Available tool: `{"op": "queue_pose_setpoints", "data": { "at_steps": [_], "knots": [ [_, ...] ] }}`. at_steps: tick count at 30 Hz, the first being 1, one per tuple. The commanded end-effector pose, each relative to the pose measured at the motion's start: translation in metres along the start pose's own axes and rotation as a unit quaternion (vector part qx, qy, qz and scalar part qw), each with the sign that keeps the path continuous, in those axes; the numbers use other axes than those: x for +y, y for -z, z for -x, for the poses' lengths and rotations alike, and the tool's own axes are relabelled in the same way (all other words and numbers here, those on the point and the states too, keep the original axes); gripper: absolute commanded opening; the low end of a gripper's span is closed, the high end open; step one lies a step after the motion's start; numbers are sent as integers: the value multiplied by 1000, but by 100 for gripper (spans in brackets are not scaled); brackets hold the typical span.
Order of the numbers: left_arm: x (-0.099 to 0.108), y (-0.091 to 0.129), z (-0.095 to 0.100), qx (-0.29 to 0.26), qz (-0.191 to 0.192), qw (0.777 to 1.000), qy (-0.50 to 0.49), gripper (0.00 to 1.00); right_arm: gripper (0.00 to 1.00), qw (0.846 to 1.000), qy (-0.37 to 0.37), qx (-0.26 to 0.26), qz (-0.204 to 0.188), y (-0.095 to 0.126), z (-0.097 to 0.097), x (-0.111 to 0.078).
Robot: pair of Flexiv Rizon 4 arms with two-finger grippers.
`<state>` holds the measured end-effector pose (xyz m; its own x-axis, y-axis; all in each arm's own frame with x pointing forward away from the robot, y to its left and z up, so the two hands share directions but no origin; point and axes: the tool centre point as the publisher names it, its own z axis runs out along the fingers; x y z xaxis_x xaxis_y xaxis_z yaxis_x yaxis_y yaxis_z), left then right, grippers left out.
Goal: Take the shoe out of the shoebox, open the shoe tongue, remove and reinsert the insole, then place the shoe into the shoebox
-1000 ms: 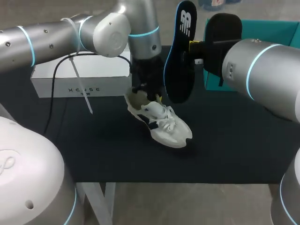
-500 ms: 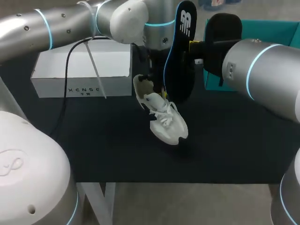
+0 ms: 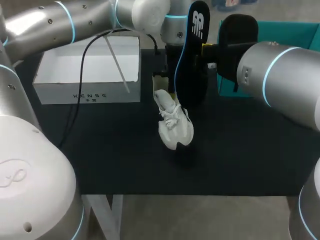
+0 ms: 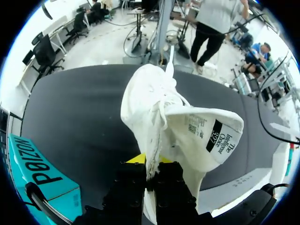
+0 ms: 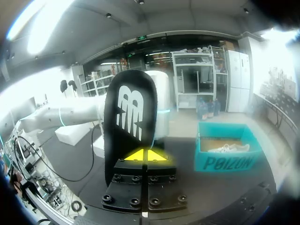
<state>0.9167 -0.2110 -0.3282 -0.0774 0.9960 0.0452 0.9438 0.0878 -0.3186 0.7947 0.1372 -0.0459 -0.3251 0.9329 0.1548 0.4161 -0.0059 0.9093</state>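
Note:
A white shoe [image 3: 173, 126] hangs heel-up over the black table, its toe low near the mat. My left gripper [image 3: 167, 76] is shut on the side edge of the shoe's opening. In the left wrist view the shoe [image 4: 159, 112] stretches away from the gripper [image 4: 151, 169], and its tongue [image 4: 211, 136] is folded out with the label showing. My right gripper [image 3: 210, 50] holds the black insole [image 3: 192, 55] upright just behind and right of the shoe. In the right wrist view the insole [image 5: 129, 122] stands between the shut yellow tips of that gripper [image 5: 146, 154].
A teal shoebox [image 3: 295, 35] stands at the back right; in the right wrist view the shoebox [image 5: 225, 157] holds another white shoe [image 5: 226, 148]. A white box [image 3: 90, 70] sits at the back left, with a cable from my left arm hanging over it.
My left arm has swung right and back, carrying the shoe toward the insole and turning it from lying slantwise to heel-up. The right arm and insole have not moved.

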Motion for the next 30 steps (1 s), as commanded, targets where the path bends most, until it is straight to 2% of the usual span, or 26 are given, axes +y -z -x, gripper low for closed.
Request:
{"op": "queue_pose_setpoints", "data": {
  "at_steps": [1, 5, 13, 17, 23, 30],
  "knots": [
    [5, -1, 6, 42, 3, 999, -24, 0, 0, 1000, 0, 1, 0, 0, 1, -1],
    [7, -8, 12, 50, 8, 999, -20, 0, 0, 1000, 0, 1, 0, 0, 1, -1],
    [5, -26, 17, 49, -4, 999, -9, 0, 0, 1000, 0, 1, 0, 0, 1, -1],
    [1, -31, 14, 58, -10, 998, -18, 0, 0, 1000, 0, 1, 0, 0, 1, -1],
    [-5, -26, 0, 68, 1, 997, -29, 0, 0, 1000, 0, 1, 0, 0, 1, -1],
    [2, -46, 2, 102, 15, 994, -37, 0, 0, 1000, 0, 1, 0, 0, 1, -1]
  ]
}}
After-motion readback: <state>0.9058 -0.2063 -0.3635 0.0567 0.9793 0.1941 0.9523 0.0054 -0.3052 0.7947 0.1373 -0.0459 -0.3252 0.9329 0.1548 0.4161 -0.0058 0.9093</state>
